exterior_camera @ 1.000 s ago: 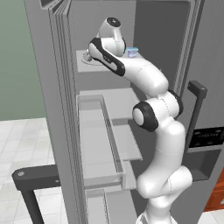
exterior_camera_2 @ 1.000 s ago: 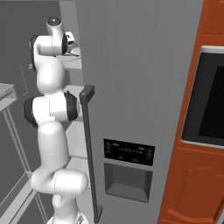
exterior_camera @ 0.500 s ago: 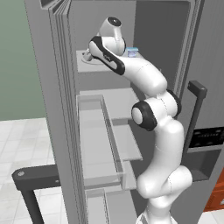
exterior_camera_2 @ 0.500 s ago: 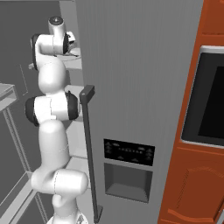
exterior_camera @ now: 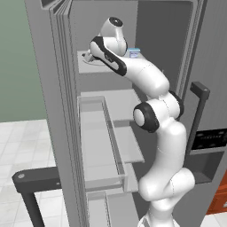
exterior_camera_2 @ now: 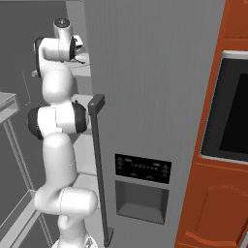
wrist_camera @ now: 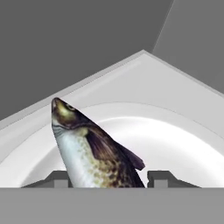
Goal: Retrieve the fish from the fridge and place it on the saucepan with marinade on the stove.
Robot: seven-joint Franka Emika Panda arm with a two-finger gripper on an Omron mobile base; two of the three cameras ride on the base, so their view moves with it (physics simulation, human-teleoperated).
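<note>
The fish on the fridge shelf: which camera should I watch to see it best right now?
The hand view: the fish lies close up on a white plate, its body running down between the gripper fingertips. In both base views the arm's hand covers that spot on the fridge shelf, so the fish can't be made out there.

The white arm (exterior_camera: 153,133) reaches into the open fridge (exterior_camera: 146,53). Its hand sits over the top shelf (exterior_camera: 95,68), beside a small blue cup (exterior_camera: 134,52).

Looking like a home kitchen: open grey fridge (exterior_camera: 53,111) with shelves, black wall oven (exterior_camera_2: 232,114) in orange cabinets (exterior_camera_2: 213,203), white tiled floor (exterior_camera: 17,146).
</note>
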